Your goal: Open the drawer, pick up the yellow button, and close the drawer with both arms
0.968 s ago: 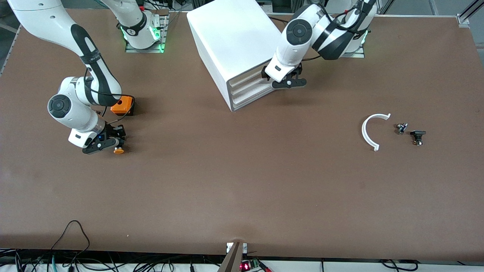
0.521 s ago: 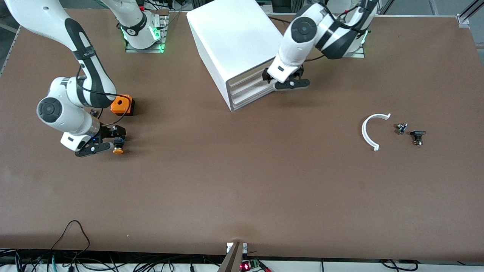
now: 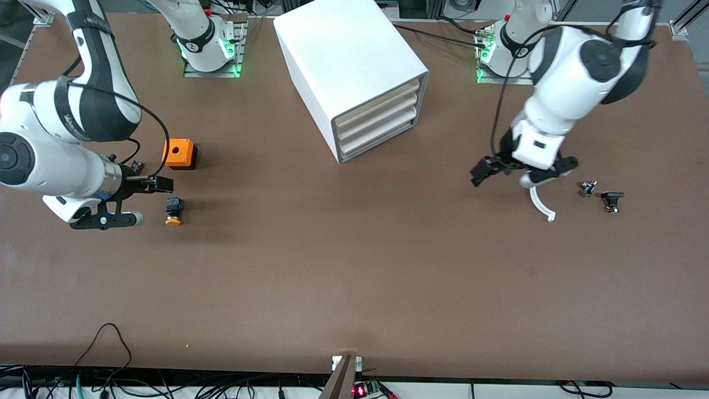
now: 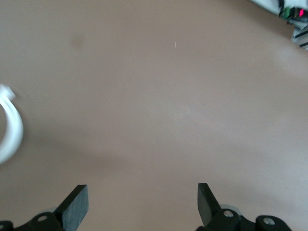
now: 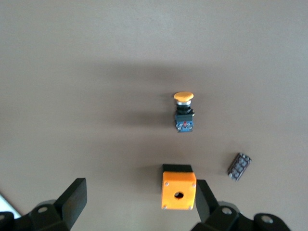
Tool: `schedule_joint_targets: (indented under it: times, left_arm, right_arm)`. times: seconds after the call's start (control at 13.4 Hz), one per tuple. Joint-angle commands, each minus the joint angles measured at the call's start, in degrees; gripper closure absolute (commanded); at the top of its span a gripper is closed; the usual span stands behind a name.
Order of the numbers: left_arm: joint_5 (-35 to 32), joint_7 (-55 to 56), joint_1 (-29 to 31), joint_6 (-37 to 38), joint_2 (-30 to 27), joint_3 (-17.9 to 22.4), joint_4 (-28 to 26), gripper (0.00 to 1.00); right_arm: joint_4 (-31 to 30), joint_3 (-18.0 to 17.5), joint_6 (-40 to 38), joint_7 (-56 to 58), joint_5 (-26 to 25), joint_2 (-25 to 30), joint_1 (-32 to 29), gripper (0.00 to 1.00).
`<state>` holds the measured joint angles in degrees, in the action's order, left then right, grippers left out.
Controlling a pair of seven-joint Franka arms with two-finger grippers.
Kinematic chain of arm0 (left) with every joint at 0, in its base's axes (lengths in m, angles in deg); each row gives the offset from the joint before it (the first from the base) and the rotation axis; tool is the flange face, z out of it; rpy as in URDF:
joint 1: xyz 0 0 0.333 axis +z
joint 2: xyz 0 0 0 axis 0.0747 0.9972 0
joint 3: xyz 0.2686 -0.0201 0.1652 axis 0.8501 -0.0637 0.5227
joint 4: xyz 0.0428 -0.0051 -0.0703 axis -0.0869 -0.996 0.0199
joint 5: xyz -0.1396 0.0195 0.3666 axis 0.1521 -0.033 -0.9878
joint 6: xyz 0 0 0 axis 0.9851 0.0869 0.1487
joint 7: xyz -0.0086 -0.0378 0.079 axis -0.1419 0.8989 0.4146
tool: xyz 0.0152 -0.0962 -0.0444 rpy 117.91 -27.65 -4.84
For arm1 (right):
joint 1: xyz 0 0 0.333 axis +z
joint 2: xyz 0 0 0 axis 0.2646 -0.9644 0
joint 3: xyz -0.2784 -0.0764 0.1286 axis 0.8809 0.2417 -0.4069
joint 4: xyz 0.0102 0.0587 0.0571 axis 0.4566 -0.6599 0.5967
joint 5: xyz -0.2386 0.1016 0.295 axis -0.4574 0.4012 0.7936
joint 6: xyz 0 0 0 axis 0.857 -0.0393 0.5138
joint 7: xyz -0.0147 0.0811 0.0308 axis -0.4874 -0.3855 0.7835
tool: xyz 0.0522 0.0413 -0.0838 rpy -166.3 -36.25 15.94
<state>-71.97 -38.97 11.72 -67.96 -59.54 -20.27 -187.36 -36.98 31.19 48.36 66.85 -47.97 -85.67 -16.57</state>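
Lying on its side on the table (image 3: 354,266), the button (image 3: 174,212) sits free, nearer the camera than the orange cube (image 3: 180,153), toward the right arm's end. Top drawer (image 3: 375,101) looks flush with the two below, so the task seems about finished; only clearing the arms appears left.

To do that well: lift each gripper straight up before swinging, keep the right gripper (image 3: 128,200) well off the button and the cube, and steer the left gripper (image 3: 518,172) away from the white arc (image 3: 540,204) under it, plus the two small parts (image 3: 588,188) beside that. No dragging of cables across loose pieces; a nudge could roll the button.

Right gripper: hovers beside the button, over bare table, fingers (image 5: 73,195) spread wide, holding and touching nothing; wrist view shows button (image 5: 184,109), cube (image 5: 178,193) and a small black strip (image 5: 239,166) ahead. Left gripper: over the table at the arc's end, fingers (image 4: 77,206) also wide apart, empty.
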Motion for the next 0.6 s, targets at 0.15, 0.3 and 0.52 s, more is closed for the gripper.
schedule_joint_targets:
  times: [0.15,0.3,0.52]
  left_arm:
    - [0.85,-26.84,-0.57,22.54,-5.97,12.88,10.64,0.00]
    - [-3.33,-31.78,-0.57,30.12,-6.06,15.45,15.39,0.00]
    - [-8.38,-32.68,-0.75,34.18,-5.89,15.02,17.25,0.00]
  right_arm:
    - [12.58,0.54,-9.99,-2.94,-0.22,1.03,1.49,0.00]
    - [13.83,2.72,-9.91,-2.85,-1.18,3.67,1.32,0.00]
    - [12.08,7.64,-11.04,-2.50,-1.89,8.59,1.14,0.00]
